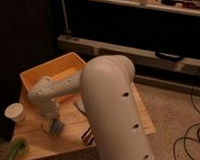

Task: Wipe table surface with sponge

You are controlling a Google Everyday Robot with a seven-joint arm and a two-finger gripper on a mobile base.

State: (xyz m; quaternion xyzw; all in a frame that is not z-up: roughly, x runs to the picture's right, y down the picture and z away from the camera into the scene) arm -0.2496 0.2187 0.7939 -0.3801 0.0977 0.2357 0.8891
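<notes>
My gripper [52, 123] points down onto the left part of the table surface [41, 139], a small light wooden top. A small blue-grey sponge [57, 126] sits at its tip, pressed on the wood, and the gripper is shut on it. The white forearm [55, 90] reaches left from the big upper arm [114, 110], which hides the middle of the table.
A yellow plastic tray [41, 72] lies at the back left of the table. A white cup [14, 112] stands at the left edge and a green object [18, 148] at the front left corner. A dark striped block [87, 138] lies beside the arm.
</notes>
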